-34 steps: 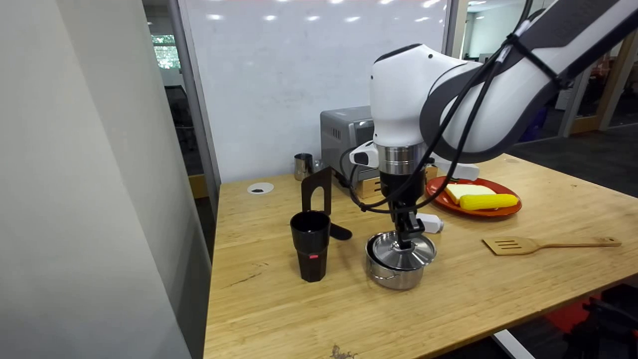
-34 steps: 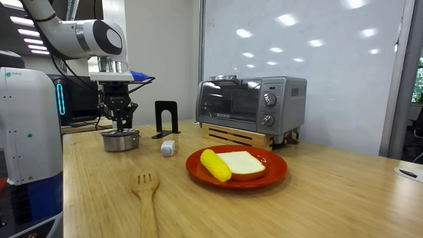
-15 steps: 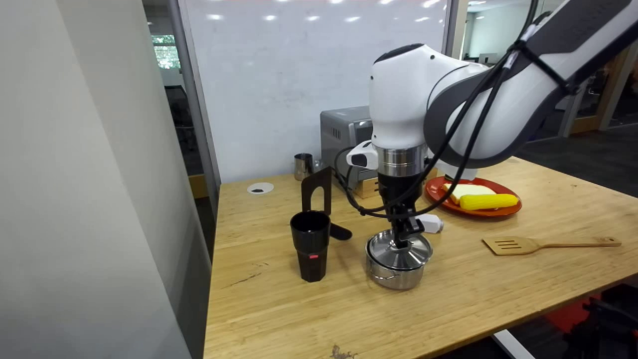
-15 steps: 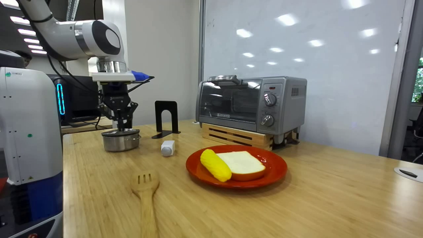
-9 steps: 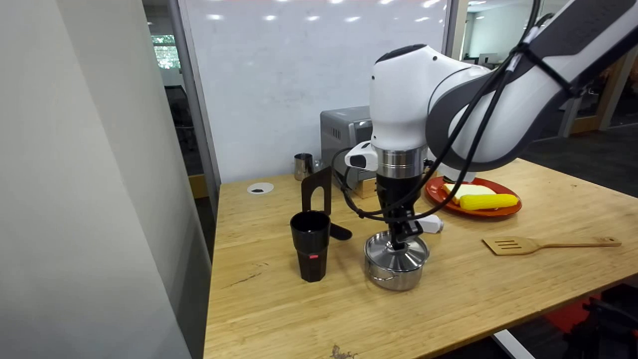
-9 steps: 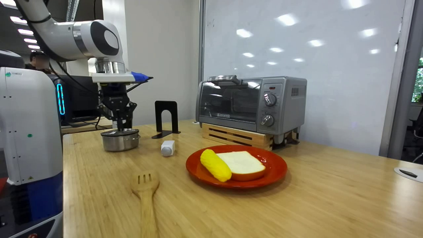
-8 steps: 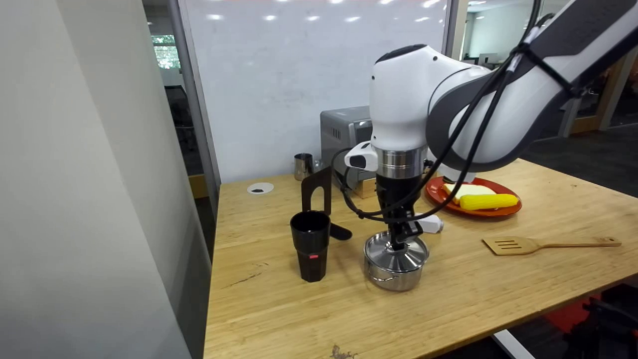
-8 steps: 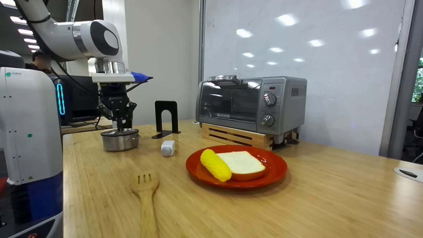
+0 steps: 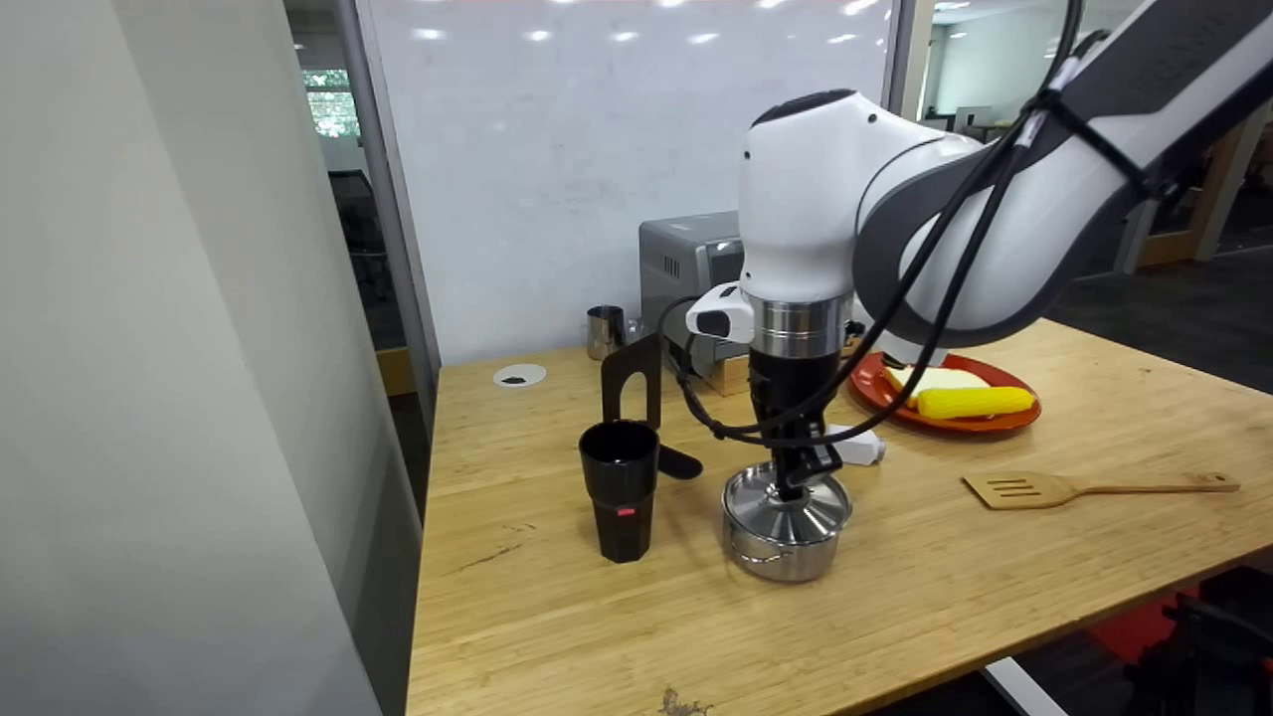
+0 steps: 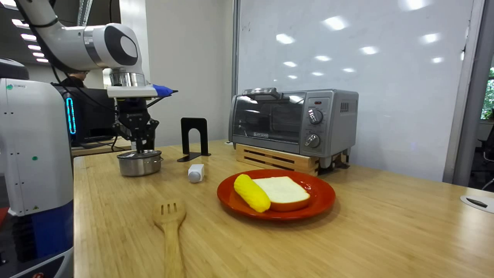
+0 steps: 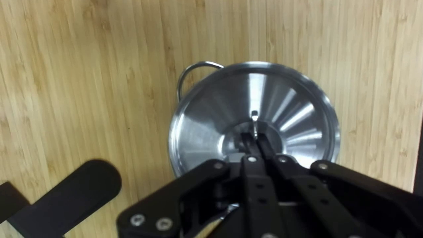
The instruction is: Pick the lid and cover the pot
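My claw point(image 11: 253, 136) is clamped on the lid point(image 11: 224, 102), fingers point(image 11: 265, 145) pinching its thin metal handle point(image 11: 254, 116)! Straight below the claw, in both exterior views, the lid lies across the mouth of the steel pot point(image 10: 139, 166); whether it sits fully flush, I cannot tell. In the wrist view the pot's wire loop point(image 11: 205, 62) pokes out past the lid. Now, the lettering: pale print point(image 10: 135, 115) on the claw itself, blurred; grey letters on a dark panel point(image 9: 1179, 50) up my arm point(image 9: 796, 199), too faint. Well away from the claw, the toaster oven point(image 10: 332, 127) wears a nameplate point(image 10: 260, 134) under its glass door point(image 10: 270, 116), too tiny for me to read, and the marks round its two knobs point(image 10: 315, 116) are just as small. Nearer the claw on the counter point(image 10: 366, 224): a black cup point(image 9: 618, 482) with a red tag point(image 9: 625, 512), a black bookend point(image 10: 194, 123), a white bottle point(image 10: 197, 170) lying down. Farther from the claw, a red plate point(image 10: 323, 193) holds yellow corn point(image 10: 251, 193) and a bread slice point(image 10: 283, 189), with a wooden spatula point(image 10: 170, 222) resting near it. And a white machine point(image 10: 38, 127) in an exterior view shows a small label point(image 10: 16, 86), illegible, plus a yellow triangle point(image 10: 36, 207).
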